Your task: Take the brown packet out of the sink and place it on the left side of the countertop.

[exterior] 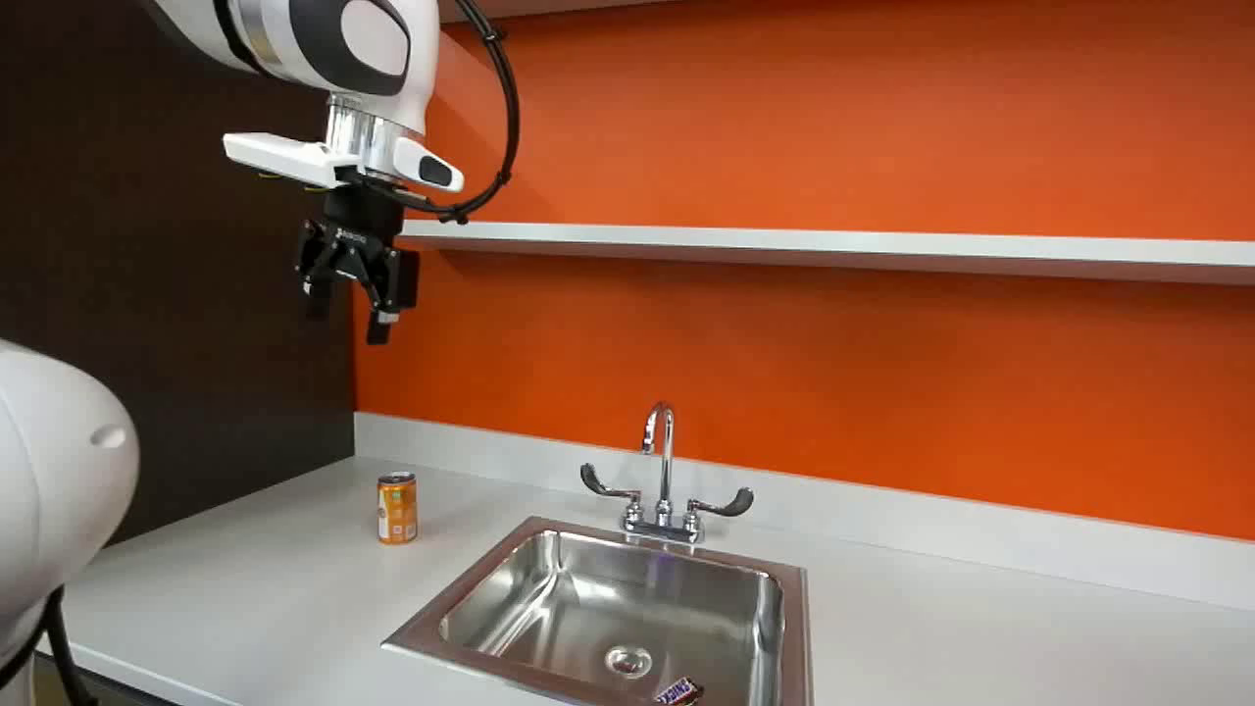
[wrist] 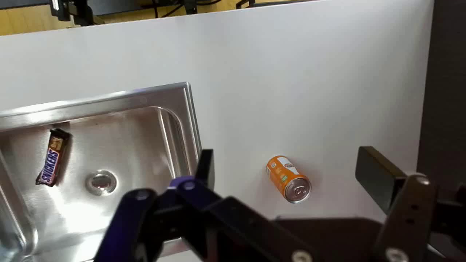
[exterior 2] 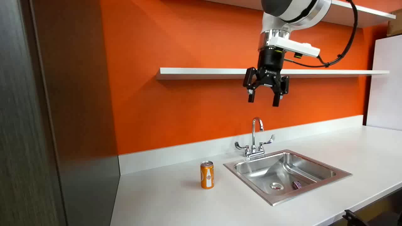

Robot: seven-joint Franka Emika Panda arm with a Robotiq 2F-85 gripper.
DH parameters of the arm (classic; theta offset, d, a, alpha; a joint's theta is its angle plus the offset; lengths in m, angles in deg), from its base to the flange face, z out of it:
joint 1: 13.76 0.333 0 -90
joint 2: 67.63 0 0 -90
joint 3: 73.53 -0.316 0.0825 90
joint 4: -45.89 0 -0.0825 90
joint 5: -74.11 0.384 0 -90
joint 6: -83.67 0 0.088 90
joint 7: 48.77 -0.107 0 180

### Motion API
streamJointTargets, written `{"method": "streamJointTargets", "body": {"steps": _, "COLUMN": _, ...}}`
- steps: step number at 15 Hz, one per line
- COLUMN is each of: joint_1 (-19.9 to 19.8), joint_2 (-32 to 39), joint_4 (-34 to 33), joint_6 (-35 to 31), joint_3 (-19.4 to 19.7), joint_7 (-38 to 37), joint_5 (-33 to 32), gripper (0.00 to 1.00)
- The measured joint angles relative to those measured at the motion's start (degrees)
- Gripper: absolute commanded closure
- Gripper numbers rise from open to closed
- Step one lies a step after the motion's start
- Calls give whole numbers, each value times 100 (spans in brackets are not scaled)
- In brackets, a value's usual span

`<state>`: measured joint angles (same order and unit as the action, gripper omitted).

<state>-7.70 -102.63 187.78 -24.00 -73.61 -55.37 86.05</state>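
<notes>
In an exterior view we see the claw [exterior: 348, 316] hanging high, spread wide and gripping nothing, while the candy bar [exterior: 678, 691] lies in the sink [exterior: 627, 588] near the drain [exterior: 628, 662]. In an exterior view we find an orange can [exterior 2: 207, 175] upright on the counter [exterior 2: 169, 204], near the sink. In the wrist view we read SNICKERS across the candy bar, flat on the sink's floor

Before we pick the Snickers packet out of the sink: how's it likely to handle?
The brown packet is probably light: small, labelled SNICKERS. Likely fairly stiff, as it lies straight. Pushed, it may slide rather than roll, lying flat on the smooth metal floor of the sink.
</notes>
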Motion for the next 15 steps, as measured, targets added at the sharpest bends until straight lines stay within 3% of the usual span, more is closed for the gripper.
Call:
{"method": "streamJointTargets", "body": {"steps": 9, "joint_1": -15, "joint_2": 10, "joint_4": 11, "joint_6": -9, "joint_3": 2, "joint_7": 0, "joint_5": 0, "gripper": 0}}
{"method": "streamJointTargets", "body": {"steps": 15, "joint_1": -573, "joint_2": 11, "joint_4": 185, "joint_6": -44, "joint_3": 130, "joint_7": -6, "joint_5": -161, "gripper": 0}}
